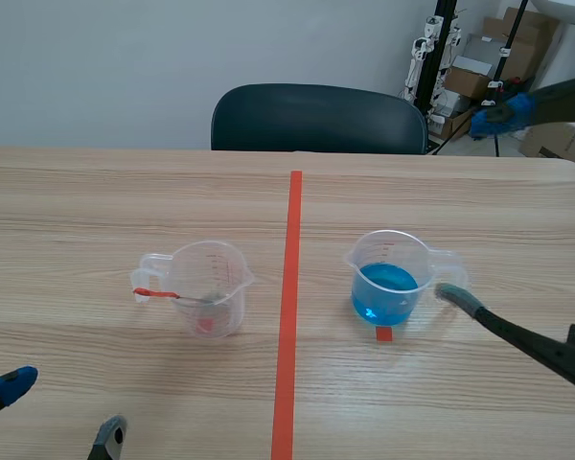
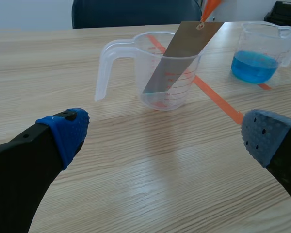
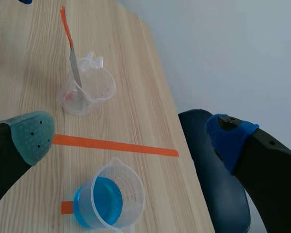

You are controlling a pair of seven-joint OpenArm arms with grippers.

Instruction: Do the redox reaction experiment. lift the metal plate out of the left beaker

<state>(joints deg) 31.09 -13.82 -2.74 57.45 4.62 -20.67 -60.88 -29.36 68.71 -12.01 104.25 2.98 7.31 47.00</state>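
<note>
A pale wooden table (image 1: 96, 192) stands before a plain light wall, with a dark chair (image 1: 316, 117) at its far edge and cardboard boxes (image 1: 479, 67) behind the far right corner. An orange-red tape line (image 1: 293, 287) runs from the near edge to the far edge.

Between that line and the table's left edge stands the clear left beaker (image 1: 206, 287). The metal plate (image 2: 179, 56) leans tilted inside it, with its lower end at the bottom and its upper end rising above the rim. An orange strip (image 2: 209, 9) hangs from a hole at the plate's top.

On the other side of the line, the right beaker (image 1: 391, 278) holds blue liquid (image 1: 383, 287).

The left tool (image 2: 165, 138) is spread wide near the table's near left corner, gripping nothing, with the left beaker ahead of it. The right tool (image 3: 131, 137) is also spread wide and empty, to the right of the right beaker. One grey-green pad (image 1: 455, 295) is close by that beaker's handle; contact cannot be judged.
</note>
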